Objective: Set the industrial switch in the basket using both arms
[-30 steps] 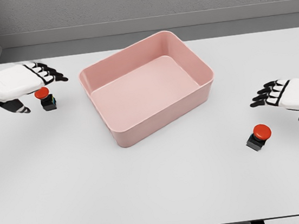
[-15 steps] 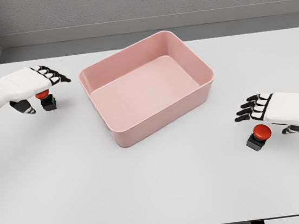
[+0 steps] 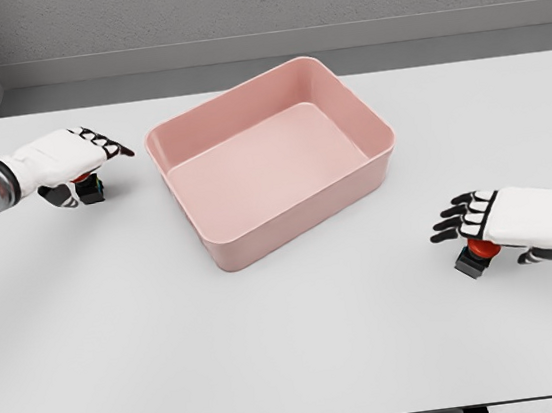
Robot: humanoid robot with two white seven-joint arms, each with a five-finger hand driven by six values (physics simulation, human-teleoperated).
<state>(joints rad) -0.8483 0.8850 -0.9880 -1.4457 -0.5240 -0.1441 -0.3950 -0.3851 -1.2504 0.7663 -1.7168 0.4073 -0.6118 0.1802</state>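
A big table (image 3: 296, 365) holds everything. The basket (image 3: 209, 237) sits on it near the middle, a bit toward the back, turned at a slant. Nothing lies in the basket.

Far to the left of the basket is a small switch (image 3: 91, 190) on the table. The left hand (image 3: 63, 157) is right over it and covers most of it.

Far to the right of the basket, and closer to the front, is the other switch (image 3: 471, 260). The right hand (image 3: 505, 222) is over that one too, with its fingers pointing toward the basket.
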